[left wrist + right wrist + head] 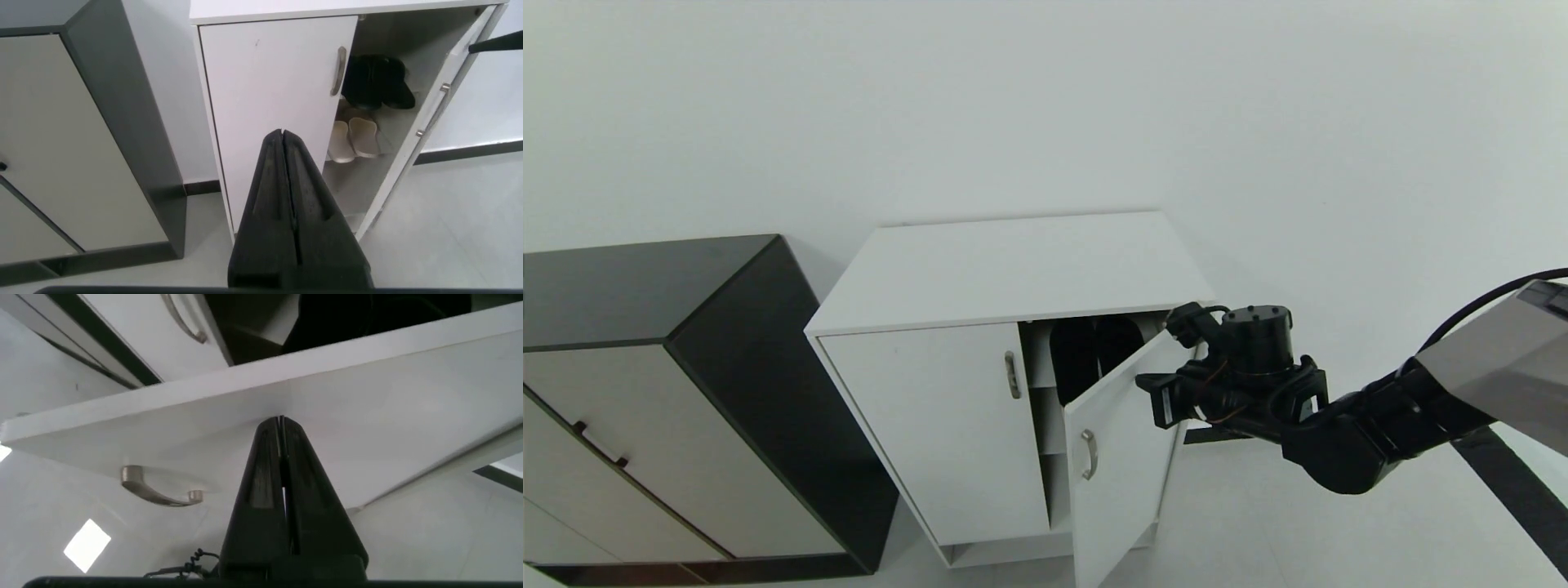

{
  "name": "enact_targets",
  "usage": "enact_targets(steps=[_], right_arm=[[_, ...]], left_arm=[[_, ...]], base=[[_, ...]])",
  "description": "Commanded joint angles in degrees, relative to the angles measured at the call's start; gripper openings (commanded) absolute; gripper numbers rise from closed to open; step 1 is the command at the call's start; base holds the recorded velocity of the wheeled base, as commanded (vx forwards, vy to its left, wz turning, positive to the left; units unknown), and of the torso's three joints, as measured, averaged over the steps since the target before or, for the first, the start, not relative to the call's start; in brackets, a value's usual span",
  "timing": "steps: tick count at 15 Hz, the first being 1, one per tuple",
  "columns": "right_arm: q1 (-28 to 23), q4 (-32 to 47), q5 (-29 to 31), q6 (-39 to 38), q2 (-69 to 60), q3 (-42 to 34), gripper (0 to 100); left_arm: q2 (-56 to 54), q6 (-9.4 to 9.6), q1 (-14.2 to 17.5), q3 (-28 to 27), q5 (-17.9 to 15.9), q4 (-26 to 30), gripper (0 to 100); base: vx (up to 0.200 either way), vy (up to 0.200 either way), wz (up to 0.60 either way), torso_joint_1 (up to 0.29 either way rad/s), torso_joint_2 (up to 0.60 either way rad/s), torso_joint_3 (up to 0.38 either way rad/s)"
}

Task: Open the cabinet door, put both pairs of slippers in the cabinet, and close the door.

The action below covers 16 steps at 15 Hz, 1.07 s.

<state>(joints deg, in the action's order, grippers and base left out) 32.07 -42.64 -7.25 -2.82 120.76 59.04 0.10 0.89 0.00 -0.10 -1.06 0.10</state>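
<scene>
The white cabinet [1013, 269] has its left door [939, 425] closed and its right door [1123, 457] standing partly open. Inside, a black pair of slippers [380, 80] lies on the top shelf and a pale pair of slippers [355, 139] on the shelf below; the black slippers [1094, 347] also show through the gap. My right gripper [1153, 392] is shut, its tip against the outer face of the open door [392, 416], above the door's metal handle [159, 490]. My left gripper [282, 135] is shut on nothing, held back from the cabinet front and facing the closed door [278, 73].
A dark cabinet with pale doors [686, 367] stands close beside the white one on its left. The wall runs behind both. A black strip [1511, 490] crosses the pale floor at the right, where there is free room.
</scene>
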Motion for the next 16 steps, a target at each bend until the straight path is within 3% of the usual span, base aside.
enact_targets(steps=[1,16], right_arm=[[-0.4,-0.1,0.0,0.0,1.8,1.3,0],[-1.7,1.8,0.2,-0.2,6.7,8.4,0]], left_arm=[[0.1,-0.01,0.0,0.0,0.0,0.0,0],[0.0,-0.01,0.0,0.0,0.0,0.0,0]], base=[[0.000,0.000,0.00,0.000,0.00,0.000],[0.000,0.000,0.00,0.000,0.00,0.000]])
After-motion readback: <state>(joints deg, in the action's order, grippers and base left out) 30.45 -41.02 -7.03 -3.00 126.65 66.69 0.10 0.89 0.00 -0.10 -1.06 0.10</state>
